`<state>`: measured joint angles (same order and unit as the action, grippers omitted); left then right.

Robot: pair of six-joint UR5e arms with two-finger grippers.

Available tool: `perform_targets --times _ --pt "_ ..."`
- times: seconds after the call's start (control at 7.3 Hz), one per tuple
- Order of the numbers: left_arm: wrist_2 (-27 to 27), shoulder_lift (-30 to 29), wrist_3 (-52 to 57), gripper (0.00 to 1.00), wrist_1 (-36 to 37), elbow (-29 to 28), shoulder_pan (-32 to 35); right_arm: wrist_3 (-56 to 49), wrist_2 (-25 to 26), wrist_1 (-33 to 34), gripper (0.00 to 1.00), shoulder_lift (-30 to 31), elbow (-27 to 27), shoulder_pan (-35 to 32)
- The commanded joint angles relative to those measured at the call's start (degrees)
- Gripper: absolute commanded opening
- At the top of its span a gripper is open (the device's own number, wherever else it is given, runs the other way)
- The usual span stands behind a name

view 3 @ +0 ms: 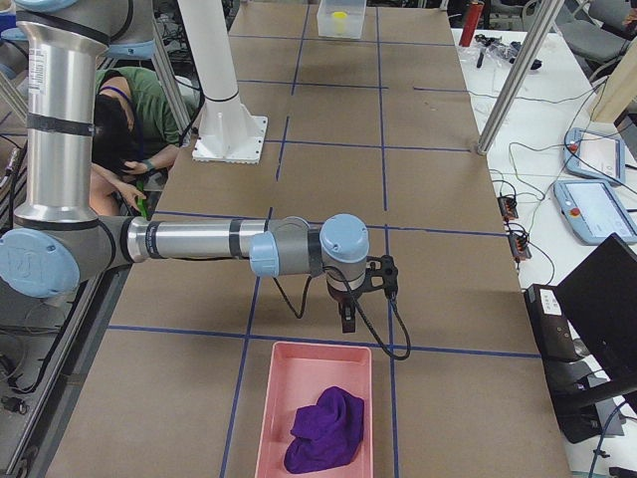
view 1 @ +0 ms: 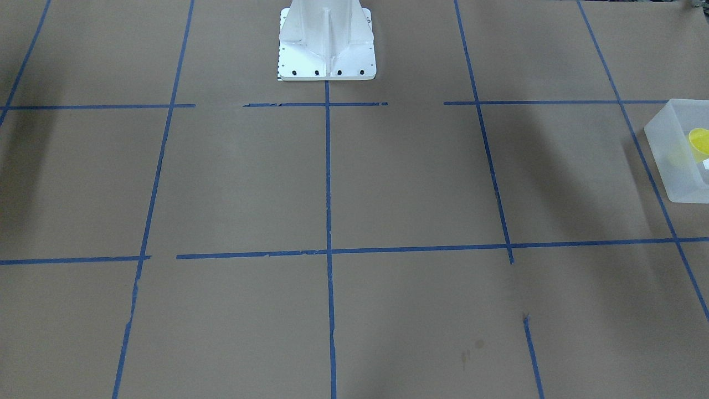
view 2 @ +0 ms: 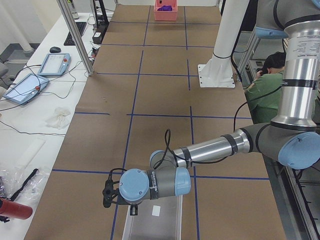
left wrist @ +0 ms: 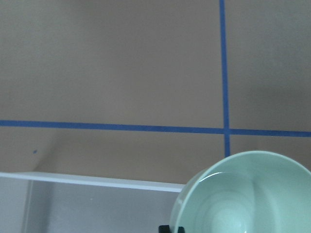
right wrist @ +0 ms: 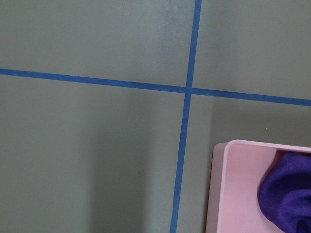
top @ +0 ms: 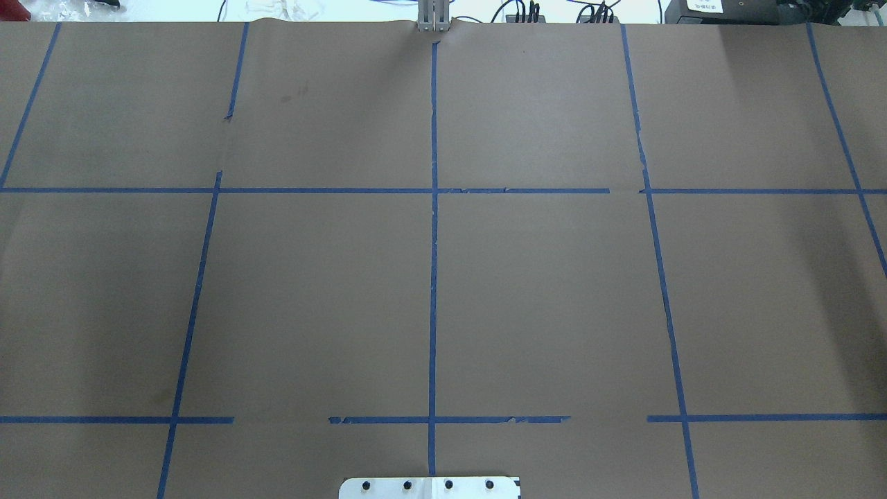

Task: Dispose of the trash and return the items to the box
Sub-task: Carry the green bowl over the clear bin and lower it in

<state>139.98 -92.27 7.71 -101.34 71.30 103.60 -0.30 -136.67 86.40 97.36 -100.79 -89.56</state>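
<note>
The brown worktop [view 1: 415, 177], gridded with blue tape [view 1: 328, 183], carries the frosted box [view 1: 673, 160] at one end and a pink tray [view 3: 318, 368] at the other.

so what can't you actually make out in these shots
The left gripper: the bottom edge of the left wrist view cuts it off, so its grip on the bowl is unclear.
The box: cut by the front-facing view's right edge; its frosted wall blurs the cup.
</note>
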Motion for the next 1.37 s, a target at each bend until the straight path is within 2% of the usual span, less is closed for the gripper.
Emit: perform_targets --times 0.0,0.14,0.27,0.41,0.68,0.82,0.96,1.1,1.23 --pt "-3.29 -0.02 0.72 0.0 -0.61 -4.49 0.37 0.04 0.0 0.0 1.0 0.03 -0.11 0.0" --pt "-4.01 0.33 0.64 0.0 -2.09 -6.94 0.37 0.04 0.0 0.0 1.0 -0.06 -0.11 0.0" --pt "-4.1 1.12 0.55 0.0 -7.77 -10.71 0.37 0.04 0.0 -0.09 1.0 -0.15 -0.11 0.0" --pt "-4.45 2.69 0.29 0.0 -9.65 -11.35 0.37 -0.05 0.0 -0.09 1.0 -0.32 -0.11 0.0" --pt "-9.35 3.93 0.2 0.0 -14.39 -11.53 0.37 -0.05 0.0 -0.09 1.0 -0.33 -0.11 0.0" --pt "-10.07 3.94 0.2 0.0 -15.2 -11.53 0.37 -0.14 0.0 -0.09 1.0 -0.33 -0.11 0.0" --pt "-10.17 3.94 0.2 0.61 -16.25 -11.53 0.37 -0.14 0.0 -0.09 1.0 -0.33 -0.11 0.0" --pt "-10.17 4.2 0.2 1.0 -16.52 -11.19 0.37 -0.14 0.0 -0.09 1.0 -0.41 -0.2 0.0" --pt "-10.17 4.2 0.11 1.0 -16.44 -10.83 0.37 -0.14 0.0 -0.09 1.0 -0.59 -0.11 0.0"
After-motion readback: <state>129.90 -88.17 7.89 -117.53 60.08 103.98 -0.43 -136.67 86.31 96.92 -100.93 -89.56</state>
